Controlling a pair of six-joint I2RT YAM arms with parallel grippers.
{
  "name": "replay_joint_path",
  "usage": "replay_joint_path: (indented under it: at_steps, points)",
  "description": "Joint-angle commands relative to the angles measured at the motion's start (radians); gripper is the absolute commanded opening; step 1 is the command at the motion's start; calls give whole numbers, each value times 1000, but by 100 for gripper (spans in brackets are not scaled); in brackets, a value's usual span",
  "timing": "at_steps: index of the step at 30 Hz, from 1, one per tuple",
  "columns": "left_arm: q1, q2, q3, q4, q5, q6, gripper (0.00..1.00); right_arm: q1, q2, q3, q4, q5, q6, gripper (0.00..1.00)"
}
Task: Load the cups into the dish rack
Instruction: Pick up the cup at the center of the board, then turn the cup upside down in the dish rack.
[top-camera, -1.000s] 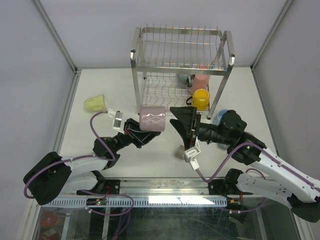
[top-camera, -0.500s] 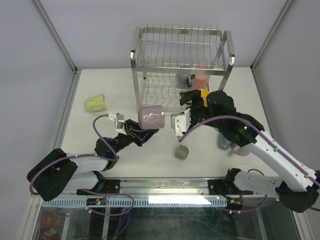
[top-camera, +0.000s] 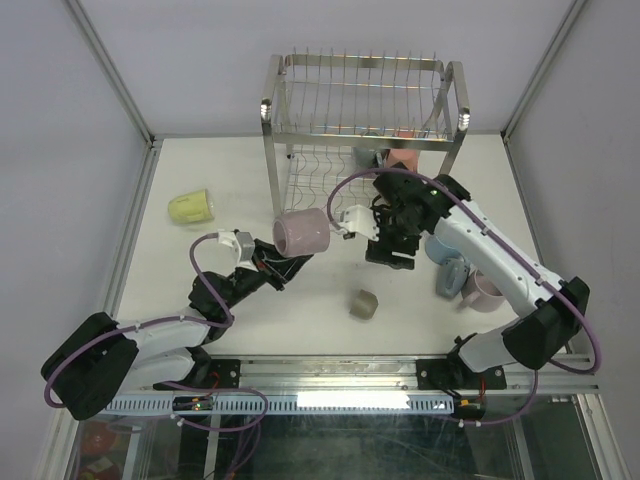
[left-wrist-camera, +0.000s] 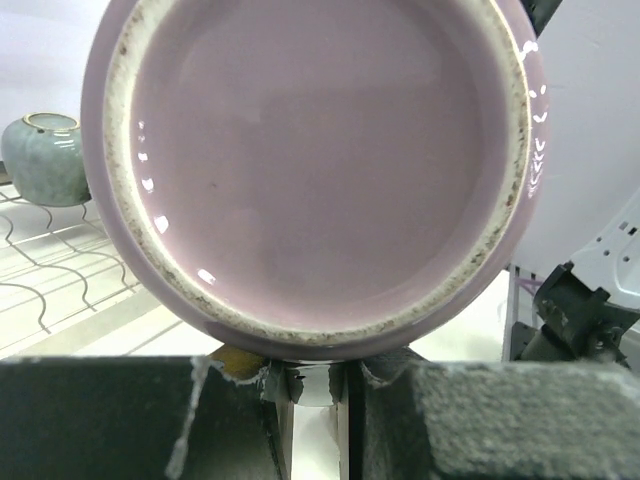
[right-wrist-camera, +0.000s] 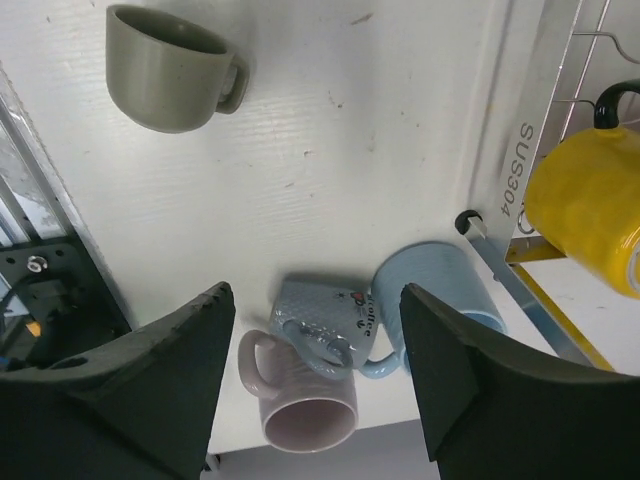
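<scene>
The left tool (top-camera: 283, 262) is pinched narrow on the mauve mug (top-camera: 303, 233). It holds the mug on its side, base toward the wrist, just in front of the dish rack (top-camera: 272, 105), I'd judge so it can slide onto the lower tier near the yellow mug (right-wrist-camera: 590, 205). The right tool (right-wrist-camera: 315, 295) hangs wide and empty above the grey-blue mug (right-wrist-camera: 320, 318) and its two neighbours, which are huddled on the counter (right-wrist-camera: 330, 150) beside the rack's leg. It is probably lining up the next pick.

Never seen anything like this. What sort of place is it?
Probably a robotics test cell, not a kitchen: a left arm and right arm bolted to a white table, plain panels around it, mugs and a steel dish rack as props.
</scene>
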Motion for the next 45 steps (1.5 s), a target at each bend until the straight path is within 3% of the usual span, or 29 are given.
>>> replay_joint_path:
  at_steps: [1, 8, 14, 21, 26, 35, 40, 45]
  points:
    - [0, -31, 36, 32, -28, 69, 0, -64, -129, -15, 71, -166, 69, 70]
    - [-1, 11, 71, -5, -42, 83, 0, -182, -322, -223, 386, -390, 196, 71]
    - [-12, 94, 195, -158, -71, 86, 0, -252, -424, -353, 541, -554, 267, 71]
    - [-106, 197, 381, -401, -342, 154, 0, -362, -512, -428, 548, -644, 239, 71]
    - [-141, 329, 532, -513, -471, 167, 0, -381, -557, -481, 623, -459, 279, 71]
    - [-141, 531, 778, -705, -581, 209, 0, -387, -597, -635, 824, -211, 360, 74]
    - [-139, 625, 867, -711, -586, 231, 0, -387, -597, -683, 970, 67, 487, 78]
    - [-129, 691, 940, -711, -589, 234, 0, -389, -586, -705, 1018, 133, 519, 77]
